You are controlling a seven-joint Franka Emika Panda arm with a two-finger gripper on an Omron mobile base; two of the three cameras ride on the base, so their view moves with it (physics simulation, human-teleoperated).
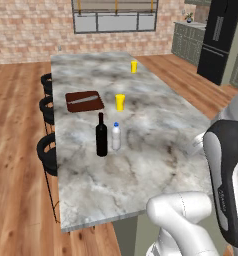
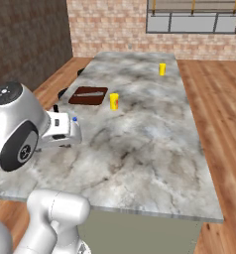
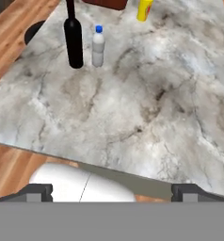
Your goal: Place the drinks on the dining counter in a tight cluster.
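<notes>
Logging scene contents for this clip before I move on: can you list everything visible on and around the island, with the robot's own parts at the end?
dining counter: one, grey-veined marble island, centre of the room
black wine bottle: one, black, upright near the stool-side edge
small bottle: one, whitish with blue cap, upright close beside the wine bottle
yellow cups: two, one mid-counter, one at the far end
board: one, dark brown, stool side beyond the bottles
stools: three visible, black, along one long side
gripper: open, holding nothing, back from the near counter edge
</notes>
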